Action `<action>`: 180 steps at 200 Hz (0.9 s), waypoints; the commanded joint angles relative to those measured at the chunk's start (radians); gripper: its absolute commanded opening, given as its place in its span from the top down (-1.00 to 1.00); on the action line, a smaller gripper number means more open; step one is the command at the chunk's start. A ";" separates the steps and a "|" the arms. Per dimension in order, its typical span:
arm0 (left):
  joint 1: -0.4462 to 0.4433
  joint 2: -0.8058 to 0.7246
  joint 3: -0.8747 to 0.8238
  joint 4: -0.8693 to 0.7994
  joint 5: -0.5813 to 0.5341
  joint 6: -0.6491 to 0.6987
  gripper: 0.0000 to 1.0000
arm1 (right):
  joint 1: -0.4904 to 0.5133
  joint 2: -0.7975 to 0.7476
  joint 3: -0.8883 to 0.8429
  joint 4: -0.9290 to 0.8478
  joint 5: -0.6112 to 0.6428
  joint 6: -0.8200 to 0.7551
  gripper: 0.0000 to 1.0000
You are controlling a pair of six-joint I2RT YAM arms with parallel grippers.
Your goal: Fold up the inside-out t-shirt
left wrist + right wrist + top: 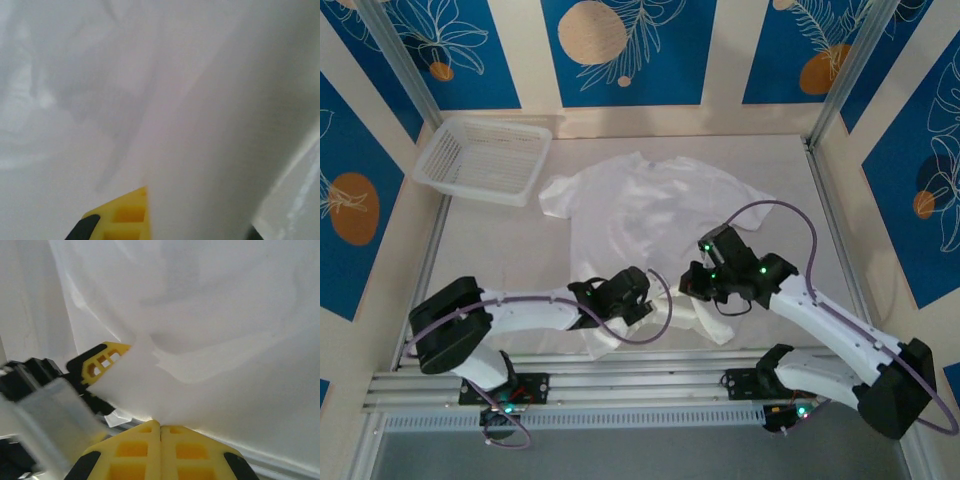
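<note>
The inside-out t-shirt [640,205] lies spread on the table, white and wrinkled, collar end toward the back wall. Its near hem is bunched and lifted between the two arms. My left gripper [638,300] is shut on that hem from the left. In the left wrist view the shirt cloth [165,100] drapes over the left gripper [150,200], leaving one yellow finger [125,217] showing. My right gripper [692,284] is shut on the hem from the right. In the right wrist view the right gripper [160,426] has its fingertips pressed together on the shirt's edge [165,390].
A white plastic mesh basket [485,158] stands at the back left of the table. Aluminium rails [620,385] run along the near edge by the arm bases. The left arm's yellow finger [102,362] appears close by in the right wrist view.
</note>
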 commanded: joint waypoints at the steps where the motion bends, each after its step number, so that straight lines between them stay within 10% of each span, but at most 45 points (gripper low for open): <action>1: 0.005 -0.061 0.050 0.028 0.099 -0.059 1.00 | 0.022 -0.057 -0.044 0.051 0.053 -0.138 1.00; 21: 0.007 -0.054 0.064 -0.001 0.132 -0.051 0.96 | 0.017 -0.093 -0.070 0.076 0.070 -0.162 1.00; 55: 0.007 0.005 0.090 -0.032 0.184 -0.044 0.02 | 0.023 -0.076 -0.065 0.105 0.024 -0.176 1.00; 76: 0.006 0.041 0.099 -0.014 0.205 -0.046 -0.10 | 0.029 -0.070 -0.056 0.110 0.018 -0.160 1.00; 97: 0.007 0.058 0.097 0.011 0.168 -0.054 0.05 | 0.031 -0.075 -0.052 0.109 0.027 -0.147 1.00; 126: 0.007 0.023 0.094 0.032 0.134 -0.052 1.00 | 0.029 -0.078 -0.052 0.049 0.118 -0.134 1.00; 138: 0.011 -0.015 0.089 0.034 0.152 -0.054 1.00 | 0.027 -0.089 -0.057 0.031 0.153 -0.143 0.92; 163: 0.041 -0.076 0.105 0.010 0.209 -0.115 1.00 | 0.072 -0.167 -0.088 0.143 0.098 -0.344 0.11; 180: 0.087 -0.092 0.129 -0.019 0.248 -0.212 1.00 | 0.141 -0.268 -0.197 0.299 0.131 -0.519 0.14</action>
